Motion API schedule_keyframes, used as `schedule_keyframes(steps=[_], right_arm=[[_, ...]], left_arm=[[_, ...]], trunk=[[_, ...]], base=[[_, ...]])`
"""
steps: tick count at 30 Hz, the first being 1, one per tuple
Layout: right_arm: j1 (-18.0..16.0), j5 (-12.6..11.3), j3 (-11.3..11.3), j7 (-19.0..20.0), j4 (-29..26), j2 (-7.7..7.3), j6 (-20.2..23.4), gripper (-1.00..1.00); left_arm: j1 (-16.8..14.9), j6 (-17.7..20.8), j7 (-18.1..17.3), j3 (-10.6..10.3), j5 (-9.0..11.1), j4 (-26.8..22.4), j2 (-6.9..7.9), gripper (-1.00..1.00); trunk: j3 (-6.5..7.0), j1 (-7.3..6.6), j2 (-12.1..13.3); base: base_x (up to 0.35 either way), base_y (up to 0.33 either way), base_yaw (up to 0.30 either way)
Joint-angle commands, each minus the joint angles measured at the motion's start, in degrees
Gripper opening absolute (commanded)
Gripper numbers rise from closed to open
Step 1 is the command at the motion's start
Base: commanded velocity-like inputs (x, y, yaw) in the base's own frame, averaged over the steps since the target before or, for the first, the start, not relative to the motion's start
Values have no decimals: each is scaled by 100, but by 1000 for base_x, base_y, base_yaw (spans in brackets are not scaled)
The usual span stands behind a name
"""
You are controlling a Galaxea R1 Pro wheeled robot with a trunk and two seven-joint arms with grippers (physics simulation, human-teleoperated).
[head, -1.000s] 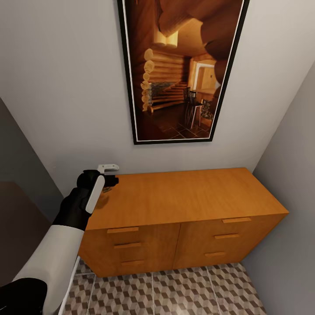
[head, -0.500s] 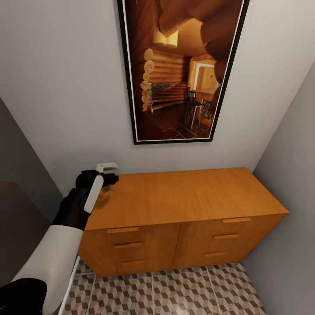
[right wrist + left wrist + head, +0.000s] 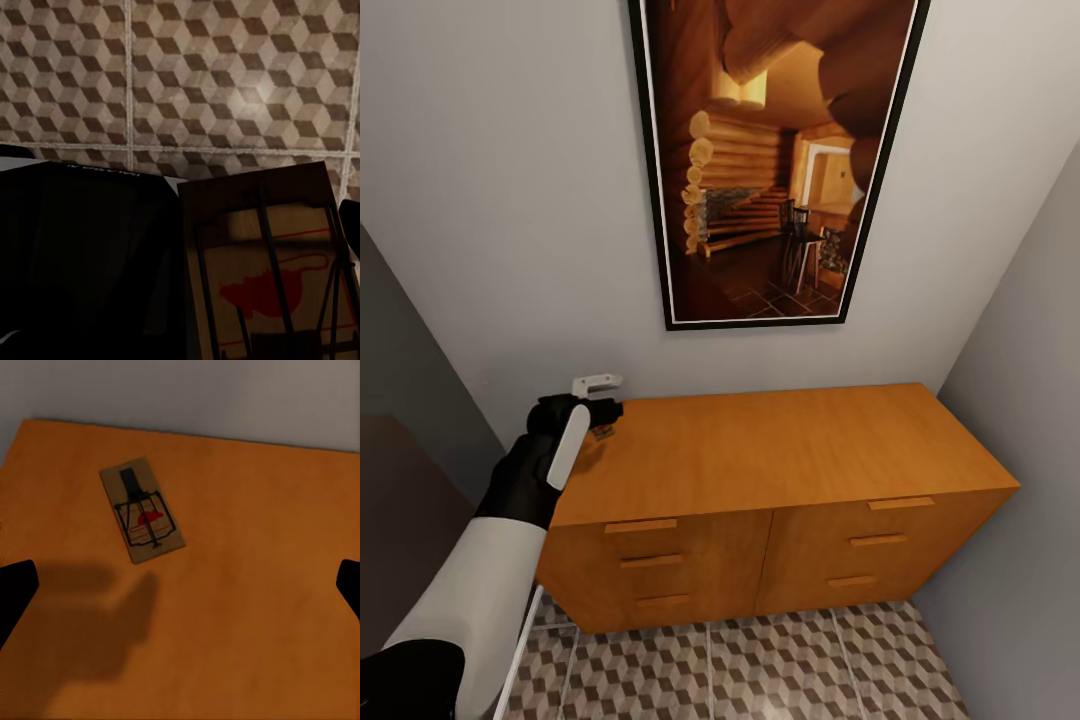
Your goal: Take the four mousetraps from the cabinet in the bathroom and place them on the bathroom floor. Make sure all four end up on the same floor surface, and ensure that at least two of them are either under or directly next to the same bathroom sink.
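The orange-brown cabinet [image 3: 780,455] stands against the wall under a picture. One mousetrap [image 3: 142,508], a tan board with dark wire and a red patch, lies flat near the cabinet top's far left corner [image 3: 603,432]. My left gripper [image 3: 598,404] hovers just above it, open, with both dark fingertips [image 3: 15,592] wide apart and the trap ahead of them [image 3: 180,592]. A second mousetrap [image 3: 270,262] hangs close up over the cube-patterned bathroom floor [image 3: 225,75], with my right gripper [image 3: 300,315] open, not shut on it; one dark fingertip [image 3: 351,216] shows beside it.
A tall framed picture [image 3: 775,160] hangs above the cabinet. Grey walls close in on the cabinet's left and right. Patterned floor tiles [image 3: 760,670] lie in front of the drawer fronts. A black bulk [image 3: 82,262] sits below my right wrist.
My left gripper has shifted slightly left and toward the wall above the cabinet's corner. The cabinet and the trap on it have not moved.
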Motion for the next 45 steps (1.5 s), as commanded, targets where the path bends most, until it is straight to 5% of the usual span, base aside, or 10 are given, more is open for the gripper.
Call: schedule_keyframes(steps=[1, 45], right_arm=[[4, -71, 36, 35, 9, 1, -20, -100], [27, -71, 35, 35, 9, 1, -20, -100]], left_arm=[[6, 13, 58, -6, 51, -2, 1, 100], [74, -170, 49, -14, -183, 332, 1, 100]], trunk=[[-11, 3, -11], [-11, 3, -11]], base=[[0, 0, 0], [0, 0, 0]])
